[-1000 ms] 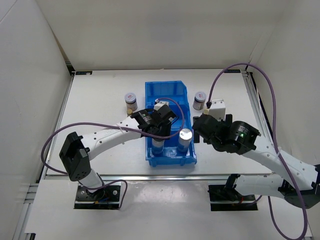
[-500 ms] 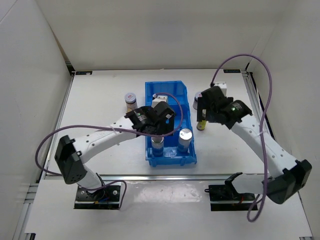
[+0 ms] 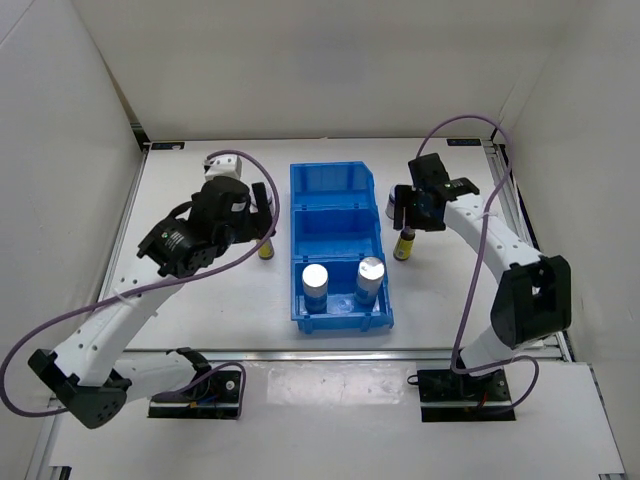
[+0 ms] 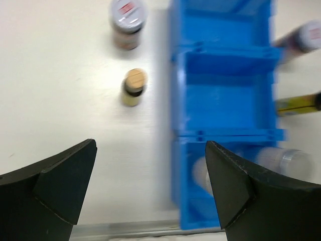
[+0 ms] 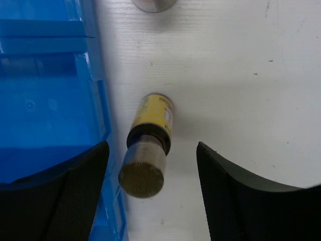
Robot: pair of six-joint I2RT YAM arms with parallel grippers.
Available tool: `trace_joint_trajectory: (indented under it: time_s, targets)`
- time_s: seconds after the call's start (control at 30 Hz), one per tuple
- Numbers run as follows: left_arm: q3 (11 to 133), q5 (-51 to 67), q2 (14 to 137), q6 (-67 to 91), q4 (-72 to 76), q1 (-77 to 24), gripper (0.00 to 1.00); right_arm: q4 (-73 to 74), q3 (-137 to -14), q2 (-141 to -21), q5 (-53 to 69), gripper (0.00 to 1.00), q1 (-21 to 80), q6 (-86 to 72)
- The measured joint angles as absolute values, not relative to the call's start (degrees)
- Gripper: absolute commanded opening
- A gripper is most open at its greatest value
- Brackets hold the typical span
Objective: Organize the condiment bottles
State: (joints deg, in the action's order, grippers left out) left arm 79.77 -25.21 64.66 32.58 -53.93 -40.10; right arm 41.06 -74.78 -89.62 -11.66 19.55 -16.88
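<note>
Bottle (image 5: 153,116), slim, brown: your right gripper (image 5: 151,148) is straddling it, fingers apart, not touching. Left gripper (image 4: 150,148) is hanging wide, empty. Jar (image 5: 154,4) is showing cropped.

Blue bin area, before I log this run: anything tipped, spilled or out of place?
Nothing looks tipped, spilled or damaged. Both silver-topped cylinders stand in the blue bin's nearest compartment; the two slim bottles stand upright outside it, one each side.

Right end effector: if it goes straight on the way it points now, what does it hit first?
Probably the cap of the slim yellow-labelled bottle, standing directly ahead of the right end effector; depth is unclear.
</note>
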Motion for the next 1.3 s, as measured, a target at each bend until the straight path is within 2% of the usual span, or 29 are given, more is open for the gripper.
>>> trace_joint_trajectory:
  time_s: [0.2, 0.23, 0.37, 0.53, 0.57, 0.83, 1.13, 1.3]
  targets:
    - [74.4, -22.9, 65.4, 29.6, -56.8, -33.2, 1.00, 39.7, -75.2, -93.1, -9.1, 0.46, 18.7, -16.0]
    - [74.3, -22.5, 65.4, 29.3, -57.0, -32.4, 1.00, 39.5, -75.2, -93.3, -8.8, 0.36, 18.6, -16.2]
    - [74.3, -21.1, 64.8, 28.0, -56.9, -30.0, 1.00, 38.9, -75.3, -93.4, -8.6, 0.21, 18.3, -16.4]
    - [74.9, -19.6, 64.8, 26.7, -57.3, -28.0, 1.00, 40.7, -76.2, -93.4, -9.0, 0.06, 18.4, -16.3]
    - [75.0, -19.4, 64.8, 26.4, -57.5, -27.9, 1.00, 41.5, -76.9, -93.4, -9.0, 0.00, 18.4, -16.3]
    - [73.9, -19.2, 64.6, 24.9, -58.1, -26.7, 1.00, 46.2, -87.9, -93.3, -10.6, 0.00, 20.4, -16.2]
    - [68.6, -20.4, 62.6, 23.6, -58.5, -25.0, 1.00, 51.9, -103.4, -94.1, -10.3, 0.00, 28.1, -16.0]
    - [66.6, -20.6, 61.5, 23.4, -58.2, -24.9, 1.00, 52.5, -105.9, -97.0, -10.0, 0.00, 32.6, -16.0]
